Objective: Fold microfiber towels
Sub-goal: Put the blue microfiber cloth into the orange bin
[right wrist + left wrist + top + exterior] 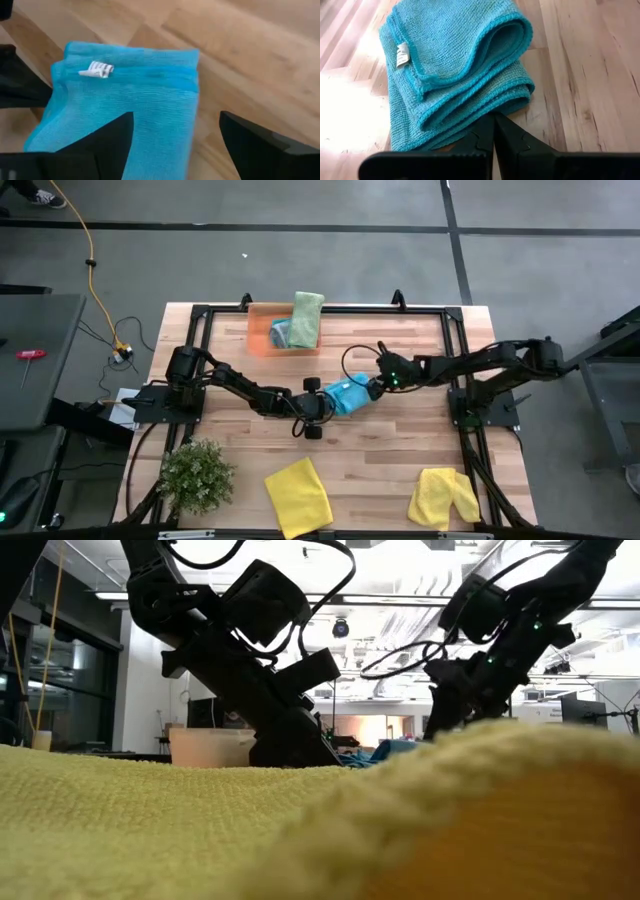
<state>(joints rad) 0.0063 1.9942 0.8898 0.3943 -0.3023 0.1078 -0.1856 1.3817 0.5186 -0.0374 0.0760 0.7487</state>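
Note:
A teal-blue microfiber towel (349, 393) lies folded in several layers at the middle of the table, its white tag (97, 69) on top. My left gripper (322, 408) is shut, and its tips stand at the towel's left end. My right gripper (375, 387) hovers open at the towel's right end. One of its fingers (107, 145) is over the cloth and the other (260, 145) is over bare wood; I cannot tell whether either touches the towel. Two yellow towels (298, 495) (443, 496) lie flat near the front edge. My left gripper (494, 122) meets the towel's stacked folded edge (460, 127) with its shut fingertips. It comes slanting down from the table's left side, and no cloth shows between the fingers. The towel lies flat on the table. I cannot tell whether the tips press on the edge or only rest against it.
An orange tray (262, 338) at the far edge holds a folded light green towel (305, 318) and another cloth (280, 332). A small green plant (196, 472) stands at the near left corner. Bare wood shows between the teal towel and the yellow ones.

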